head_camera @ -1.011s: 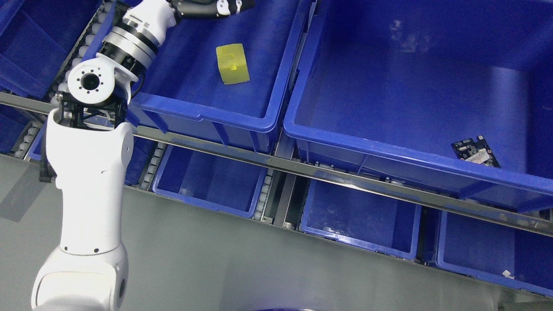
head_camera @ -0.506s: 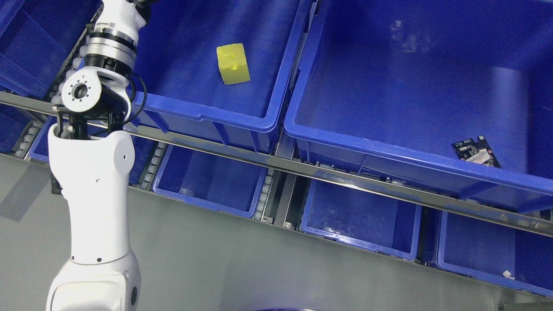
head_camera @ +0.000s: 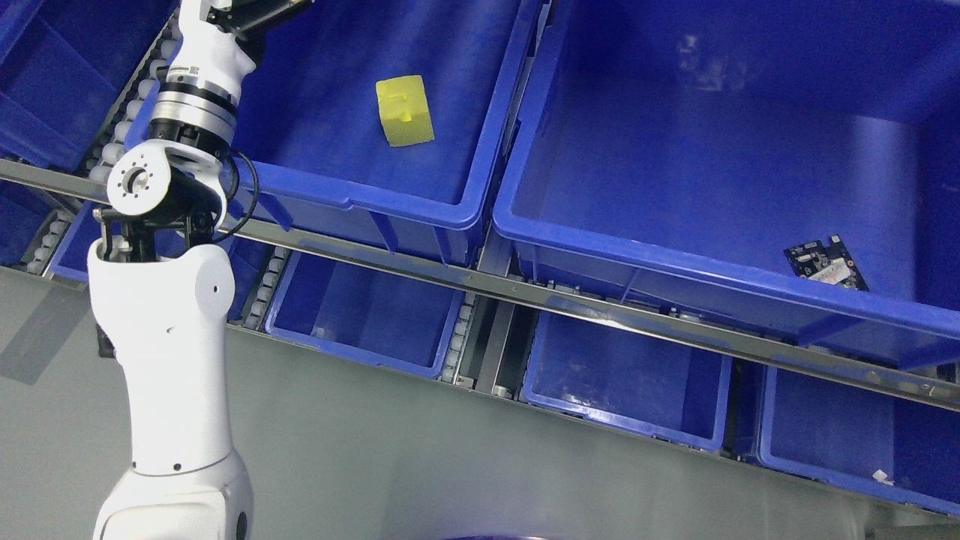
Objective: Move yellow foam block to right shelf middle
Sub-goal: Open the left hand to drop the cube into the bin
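The yellow foam block (head_camera: 404, 111) lies on the floor of the left blue bin (head_camera: 360, 196) on the upper shelf level, nothing touching it. My left arm (head_camera: 169, 322) rises from the lower left, and its forearm (head_camera: 196, 86) reaches up over that bin's left rim. Only the dark base of the left hand (head_camera: 259, 11) shows at the top edge, well left of the block; the rest is cut off. The right arm is out of the picture.
A large blue bin (head_camera: 675, 259) to the right holds a small circuit board (head_camera: 826, 264) near its front right. A metal shelf rail (head_camera: 525, 289) runs across, with several smaller blue bins (head_camera: 622, 420) on the level below. Grey floor lies in front.
My left arm swung its forearm leftward and upward; the hand, earlier stretched out above the block, has pulled back to the upper left and mostly left the picture. The block has not moved.
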You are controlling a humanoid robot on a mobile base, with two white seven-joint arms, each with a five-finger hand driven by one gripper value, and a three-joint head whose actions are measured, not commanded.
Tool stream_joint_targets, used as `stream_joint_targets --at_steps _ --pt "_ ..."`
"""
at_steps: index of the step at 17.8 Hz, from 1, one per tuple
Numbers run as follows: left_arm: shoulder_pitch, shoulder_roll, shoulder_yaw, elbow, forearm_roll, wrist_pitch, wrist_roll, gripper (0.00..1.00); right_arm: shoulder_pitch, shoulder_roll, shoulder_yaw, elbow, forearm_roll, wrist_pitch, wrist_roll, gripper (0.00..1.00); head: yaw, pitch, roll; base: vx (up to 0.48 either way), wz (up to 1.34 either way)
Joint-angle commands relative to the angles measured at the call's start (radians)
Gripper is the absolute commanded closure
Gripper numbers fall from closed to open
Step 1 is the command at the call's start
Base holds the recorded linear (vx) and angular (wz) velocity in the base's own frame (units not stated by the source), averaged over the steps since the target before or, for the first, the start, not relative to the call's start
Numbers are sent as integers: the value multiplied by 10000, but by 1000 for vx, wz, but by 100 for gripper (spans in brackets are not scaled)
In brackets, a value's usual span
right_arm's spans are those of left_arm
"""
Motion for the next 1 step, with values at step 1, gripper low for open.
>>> stream_joint_targets --at_steps 1 --pt "74 20 307 -41 53 -42 -22 0 230 -175 -123 -175 30 -7 4 0 0 0 0 0 0"
